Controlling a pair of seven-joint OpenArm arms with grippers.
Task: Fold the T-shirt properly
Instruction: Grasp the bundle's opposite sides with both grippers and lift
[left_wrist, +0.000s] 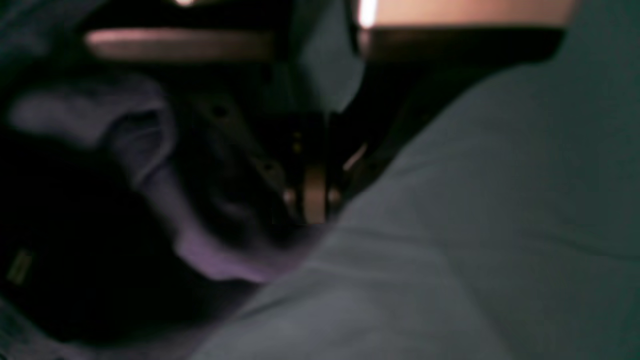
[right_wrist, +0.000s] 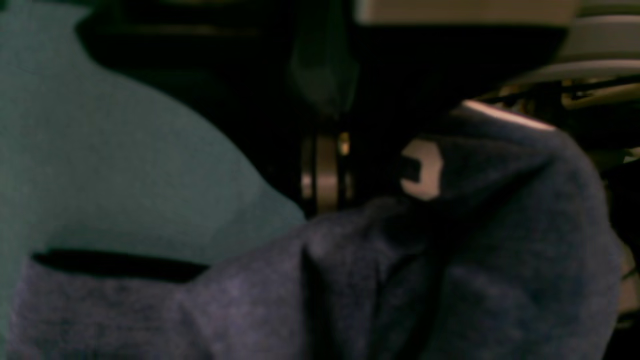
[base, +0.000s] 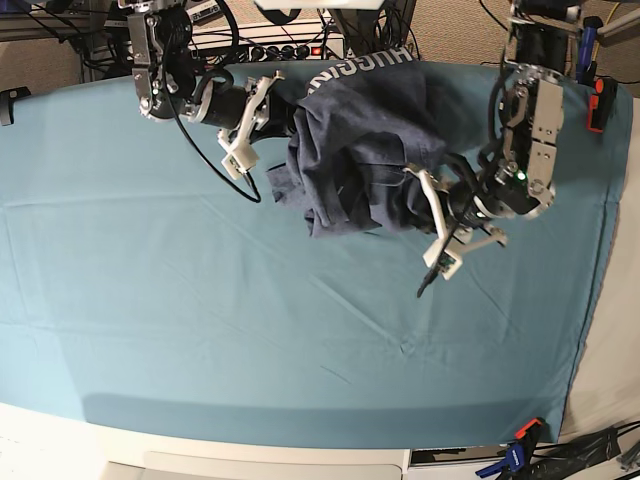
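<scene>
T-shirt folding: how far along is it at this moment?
Done: nothing; the heathered navy cotton T-shirt lies bunched at the far side of the teal table cloth. In hand: nothing; left gripper and right gripper are each shut beside it. Left: spreading flat, all folds.

T-shirt (base: 360, 150) btwn end effectors, on cloth (base: 200, 300)

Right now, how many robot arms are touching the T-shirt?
0. The right pincer hovers by the T-shirt at its far left edge; the left pincer hovers by its near right edge. Both are shut on nothing.
</scene>
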